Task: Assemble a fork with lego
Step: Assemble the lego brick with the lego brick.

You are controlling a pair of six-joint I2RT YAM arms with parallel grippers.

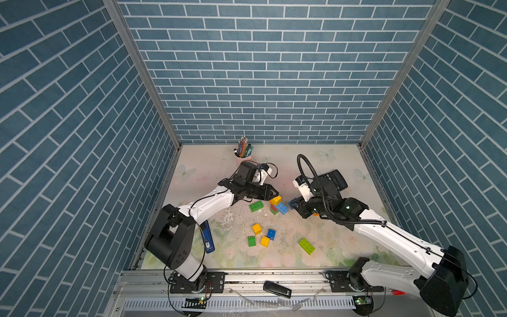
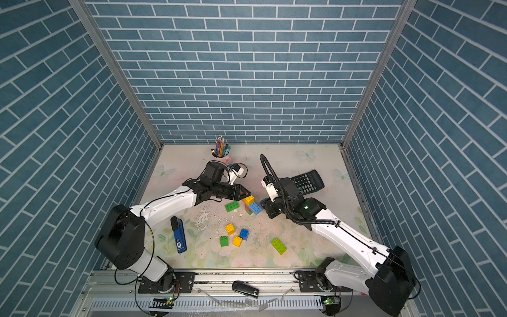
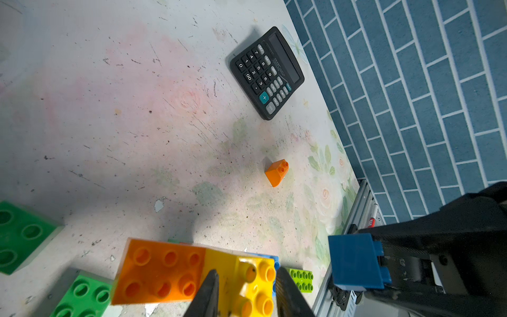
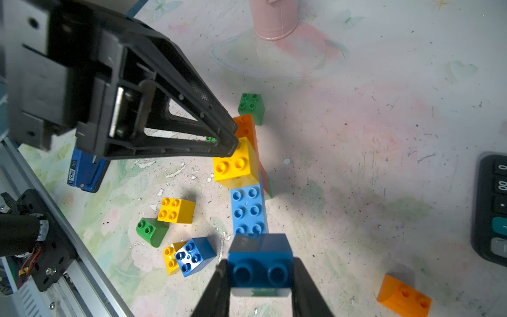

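The lego build (image 1: 277, 204) sits mid-surface, between the two arms. It's an orange oblong (image 3: 159, 271) w/ a yellow brick (image 3: 247, 282) stacked at one end and a light-blue oblong (image 4: 248, 210) running off the other way. Bits of red & green show under it.

Handling, as a judgement: hard hollow plastic, light & stiff, not fragile. The glossy side walls are prob. slippery, and the joints are friction-fit only, so sideways levering could pop them. Best hold is on two flat opposite walls, low on the brick and never across the studs. Pressing a new piece on needs the stack braced.

The left pincer (image 3: 246, 271) has its jaws closed in on the yellow brick's opposite sides, gripping it, which looks like the brace. The right pincer (image 4: 260, 262) is clamped on a dark blue brick (image 3: 354, 263) w/ two studs, held above the surface just beside the light-blue end, not yet seated.

Loose spares:
- green oblong (image 1: 256, 206), near the stack
- yellow (image 1: 256, 228), blue (image 1: 271, 234), green (image 1: 251, 241) & yellow (image 1: 265, 241) squares, clustered nearer the arm bases
- lime oblong (image 1: 306, 246), apart from the rest
- small orange sloped piece (image 3: 277, 172), partly hidden under the right arm in both top views

Further out are a calculator (image 3: 267, 72), a pencil cup (image 1: 243, 153) at the back & a blue stapler-like gadget (image 2: 178, 236).
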